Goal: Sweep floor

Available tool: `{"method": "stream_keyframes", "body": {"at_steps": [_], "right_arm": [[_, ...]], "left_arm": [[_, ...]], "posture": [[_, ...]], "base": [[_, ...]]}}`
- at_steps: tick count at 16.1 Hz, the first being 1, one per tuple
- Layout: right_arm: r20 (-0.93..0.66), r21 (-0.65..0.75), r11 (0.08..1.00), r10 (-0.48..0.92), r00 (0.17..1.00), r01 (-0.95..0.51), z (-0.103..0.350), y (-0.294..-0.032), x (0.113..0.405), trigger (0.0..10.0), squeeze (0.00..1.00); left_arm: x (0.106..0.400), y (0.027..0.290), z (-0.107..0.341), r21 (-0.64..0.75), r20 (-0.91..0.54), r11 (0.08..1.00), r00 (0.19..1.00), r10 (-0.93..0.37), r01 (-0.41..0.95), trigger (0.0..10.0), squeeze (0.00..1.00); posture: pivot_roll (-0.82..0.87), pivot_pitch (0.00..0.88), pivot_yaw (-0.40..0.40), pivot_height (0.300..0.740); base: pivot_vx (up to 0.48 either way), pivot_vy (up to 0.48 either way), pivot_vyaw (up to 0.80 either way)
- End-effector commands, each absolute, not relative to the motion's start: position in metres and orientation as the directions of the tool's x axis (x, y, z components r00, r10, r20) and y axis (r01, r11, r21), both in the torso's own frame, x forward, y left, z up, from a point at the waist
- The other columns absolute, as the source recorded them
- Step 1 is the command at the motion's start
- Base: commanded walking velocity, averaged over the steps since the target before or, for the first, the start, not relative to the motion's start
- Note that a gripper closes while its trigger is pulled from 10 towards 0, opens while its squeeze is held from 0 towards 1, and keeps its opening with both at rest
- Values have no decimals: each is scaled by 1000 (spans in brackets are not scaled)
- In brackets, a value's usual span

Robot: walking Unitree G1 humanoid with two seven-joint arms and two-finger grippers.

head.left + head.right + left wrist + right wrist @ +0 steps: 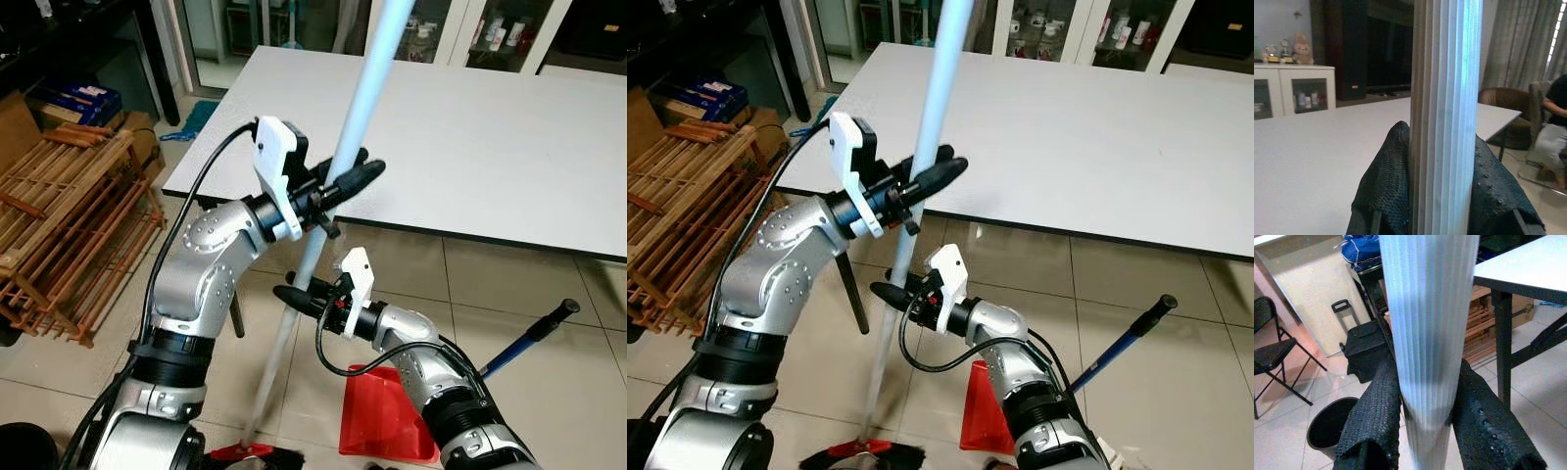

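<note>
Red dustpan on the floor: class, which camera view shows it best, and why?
The left eye view: the red dustpan shows its broad face on the tiles beside the right arm. The right eye view gives a narrower slice, partly hidden behind that arm.

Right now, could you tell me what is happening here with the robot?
The robot holds a long pale-blue ribbed broom pole with both grippers: the left gripper clamps it higher up, the right gripper lower down. The broom's red-and-black head rests on the tiled floor beside a red dustpan, in front of a white table.
</note>
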State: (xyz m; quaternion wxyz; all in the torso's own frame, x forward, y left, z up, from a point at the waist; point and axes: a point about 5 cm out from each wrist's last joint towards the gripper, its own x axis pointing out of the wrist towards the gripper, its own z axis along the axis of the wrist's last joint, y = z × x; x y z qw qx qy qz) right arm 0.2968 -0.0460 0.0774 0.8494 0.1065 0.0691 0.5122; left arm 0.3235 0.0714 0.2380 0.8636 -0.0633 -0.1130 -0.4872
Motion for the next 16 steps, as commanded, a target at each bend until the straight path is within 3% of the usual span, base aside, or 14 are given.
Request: {"method": "stream_keyframes", "body": {"at_steps": [1, 4, 5, 7, 16], "right_arm": [[-37, 245, 460, 884, 466, -853, 73, -46, 297, 10000, 0], [-39, 243, 467, 881, 472, -850, 73, -46, 297, 10000, 0], [-40, 243, 472, 878, 477, -848, 73, -46, 297, 10000, 0], [-41, 243, 475, 876, 480, -846, 72, -47, 298, 10000, 0], [-43, 235, 492, 867, 497, -838, 71, -47, 299, 10000, 0]], "left_arm": [[328, 74, 256, 1, 337, 553, 520, -785, 833, 0, 0], [339, 79, 275, 12, 393, 656, 600, -697, 755, 0, 0], [344, 81, 281, 31, 404, 705, 636, -657, 708, 2941, 0], [347, 82, 291, 23, 432, 739, 660, -615, 673, 10000, 0], [346, 79, 331, 150, 506, 772, 623, -597, 618, 10000, 0]], "posture": [[41, 62, 10, 740], [39, 64, 12, 740], [39, 65, 12, 740], [39, 64, 11, 740], [38, 66, 14, 740]], "base": [[0, 0, 0], [0, 0, 0], [0, 0, 0], [0, 0, 0], [0, 0, 0]]}}
